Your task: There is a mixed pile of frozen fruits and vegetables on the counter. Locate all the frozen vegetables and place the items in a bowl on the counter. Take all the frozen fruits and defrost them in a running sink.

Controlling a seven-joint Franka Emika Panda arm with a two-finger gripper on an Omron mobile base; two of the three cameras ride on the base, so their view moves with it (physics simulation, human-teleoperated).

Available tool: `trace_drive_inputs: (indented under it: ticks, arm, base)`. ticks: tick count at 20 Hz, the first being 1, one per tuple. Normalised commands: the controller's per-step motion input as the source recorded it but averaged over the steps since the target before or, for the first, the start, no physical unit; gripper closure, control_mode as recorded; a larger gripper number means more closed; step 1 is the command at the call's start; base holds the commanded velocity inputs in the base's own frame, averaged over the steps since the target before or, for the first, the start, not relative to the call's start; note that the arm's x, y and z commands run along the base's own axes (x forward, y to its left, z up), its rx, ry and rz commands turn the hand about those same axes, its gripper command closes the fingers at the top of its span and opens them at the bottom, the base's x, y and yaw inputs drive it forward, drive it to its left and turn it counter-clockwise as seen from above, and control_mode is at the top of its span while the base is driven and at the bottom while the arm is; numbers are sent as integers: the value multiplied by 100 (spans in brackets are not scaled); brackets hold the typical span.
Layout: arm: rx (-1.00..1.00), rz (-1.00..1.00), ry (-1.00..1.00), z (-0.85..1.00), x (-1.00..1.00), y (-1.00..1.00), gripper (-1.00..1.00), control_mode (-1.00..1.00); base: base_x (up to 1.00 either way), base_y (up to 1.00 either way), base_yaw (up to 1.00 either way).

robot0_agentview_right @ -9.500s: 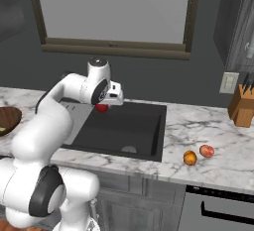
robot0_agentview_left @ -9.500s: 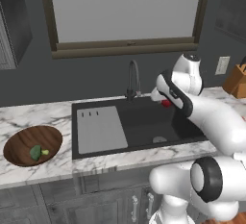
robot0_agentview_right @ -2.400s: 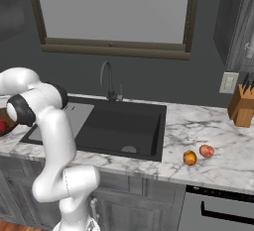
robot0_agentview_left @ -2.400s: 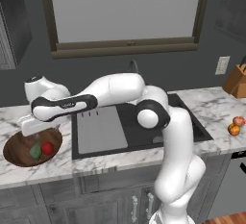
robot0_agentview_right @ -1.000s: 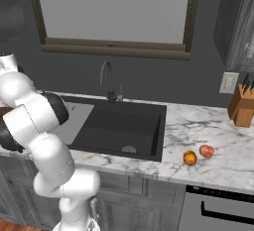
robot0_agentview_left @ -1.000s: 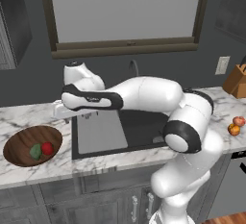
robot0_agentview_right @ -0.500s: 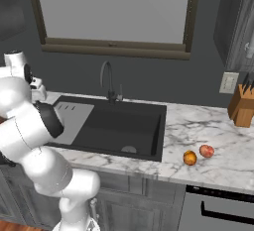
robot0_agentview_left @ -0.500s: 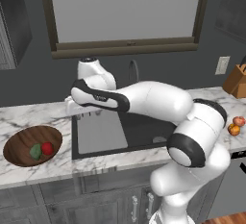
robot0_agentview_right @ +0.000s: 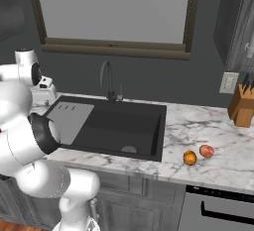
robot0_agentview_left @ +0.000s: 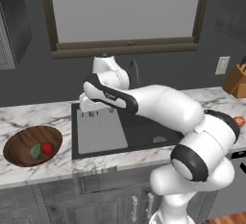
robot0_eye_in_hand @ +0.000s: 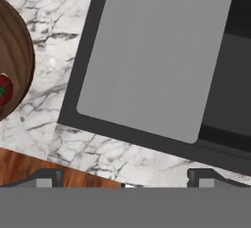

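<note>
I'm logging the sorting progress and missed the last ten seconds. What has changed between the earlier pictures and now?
The gripper carried the red item from over the sink to the bowl, let it go there beside the green lump, and has swung back, open and empty, above the sink's pale grey panel. The red item now lies in the bowl. The two fruits stayed on the counter right of the sink.

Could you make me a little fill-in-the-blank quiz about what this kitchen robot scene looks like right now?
1. The wooden bowl holds a green lump and a ____ round item.
2. The two round fruits lie on the marble counter to the ____ of the sink in the right base view.
3. The tool hangs over the sink's pale grey panel with its jaws ____.

Missing words: red; right; open
</note>
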Motion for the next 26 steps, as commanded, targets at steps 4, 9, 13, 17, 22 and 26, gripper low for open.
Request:
trace_drive_inputs:
  ticks: [4,9,13,17,22,26]
  arm:
    - [0,0,4,10,-12,-50,-100,-100]
    - [0,-2,7,8,-12,-53,-100,-100]
    - [0,-3,8,7,-11,-51,-100,-100]
    - [0,-4,5,0,-12,-51,-100,-100]
    - [0,-3,5,-8,-3,-53,-100,-100]
    - [0,-1,7,-10,3,-54,-100,-100]
  base:
    - [0,0,0]
    - [0,0,0]
    - [0,0,0]
    - [0,0,0]
    - [0,0,0]
    - [0,0,0]
